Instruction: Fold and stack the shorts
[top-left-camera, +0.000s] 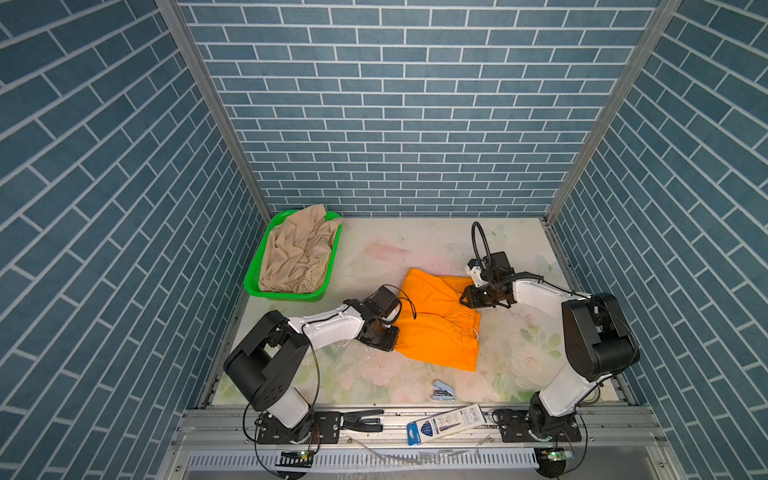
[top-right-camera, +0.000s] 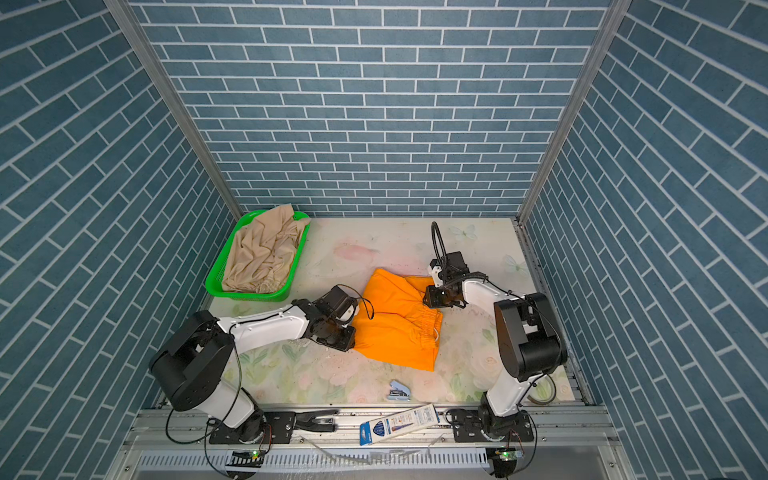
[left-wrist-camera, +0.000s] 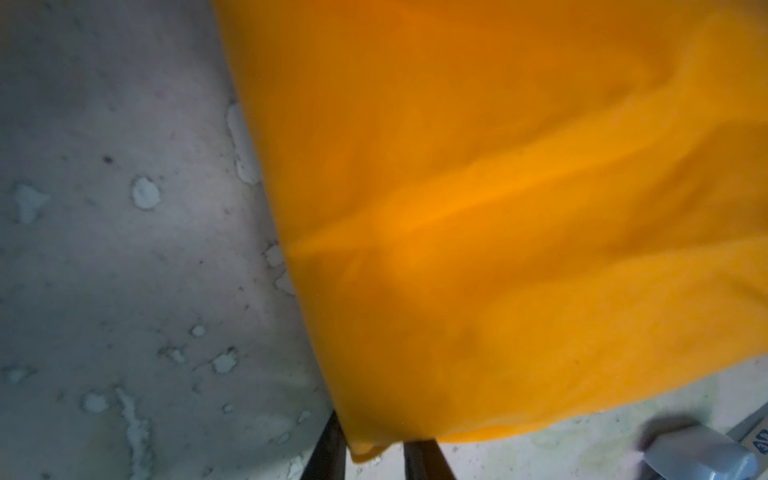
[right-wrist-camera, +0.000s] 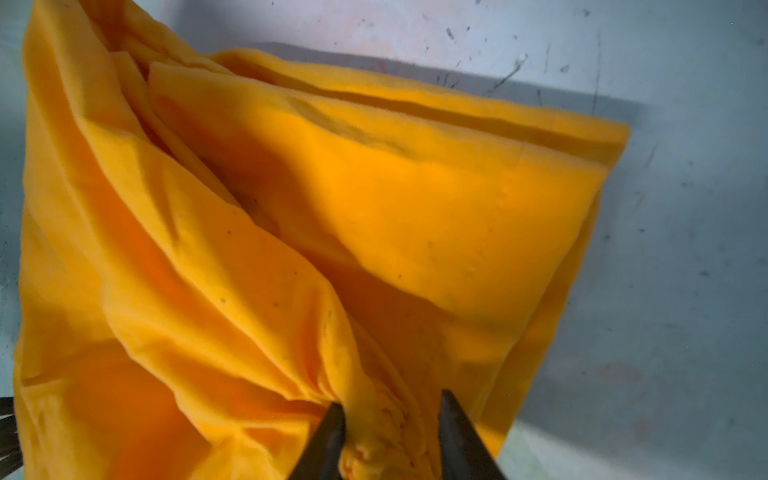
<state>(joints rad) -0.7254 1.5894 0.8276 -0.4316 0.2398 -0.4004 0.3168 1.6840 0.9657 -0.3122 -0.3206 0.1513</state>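
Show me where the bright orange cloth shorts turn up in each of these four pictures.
Top view: the bright orange cloth shorts lie in the middle of the pale floral tabletop.
Top view: same spot.
Left wrist view: they fill over half the picture.
Right wrist view: they fill most of it.
Shared landmark: that tabletop, bare beside the shorts in every view.

One orange shorts (top-left-camera: 436, 328), one beige shorts (top-left-camera: 297, 253), one basket (top-left-camera: 252, 274), one stapler (top-left-camera: 443, 390)

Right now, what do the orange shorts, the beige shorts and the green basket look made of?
Bright orange cloth shorts: soft matte fabric, perhaps cotton; creases, gathered waistband.
Crumpled beige cloth shorts: thinner, drapey fabric, maybe a faint sheen; fine folds.
Green perforated basket: rigid moulded plastic, seemingly glossy; straight rim, holed walls.
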